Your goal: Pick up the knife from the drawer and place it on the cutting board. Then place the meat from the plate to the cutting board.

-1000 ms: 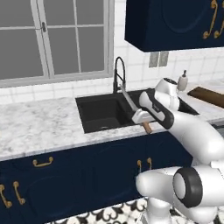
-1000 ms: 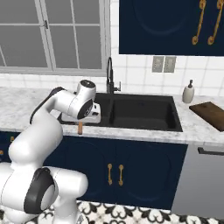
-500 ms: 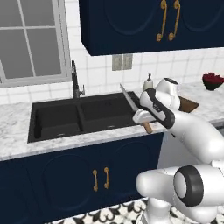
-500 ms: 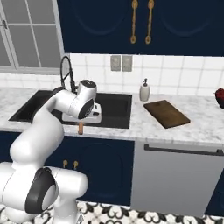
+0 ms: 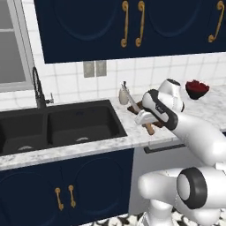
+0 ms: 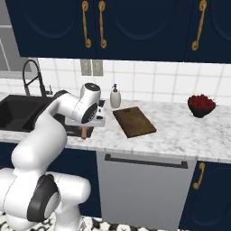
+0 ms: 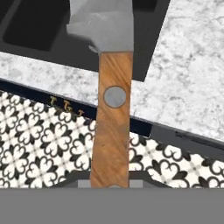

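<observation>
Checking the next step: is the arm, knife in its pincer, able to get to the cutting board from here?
Probably yes. The pincer holds the knife just beside the cutting board, whose top is bare; only the soap bottle stands behind it.

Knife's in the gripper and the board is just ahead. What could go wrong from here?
1. The gripper holds the knife over the counter edge beside the sink; a slip could send it to the floor or into the basin.
2. The soap bottle stands just behind the cutting board; the raised blade might knock it on the way over.
</observation>
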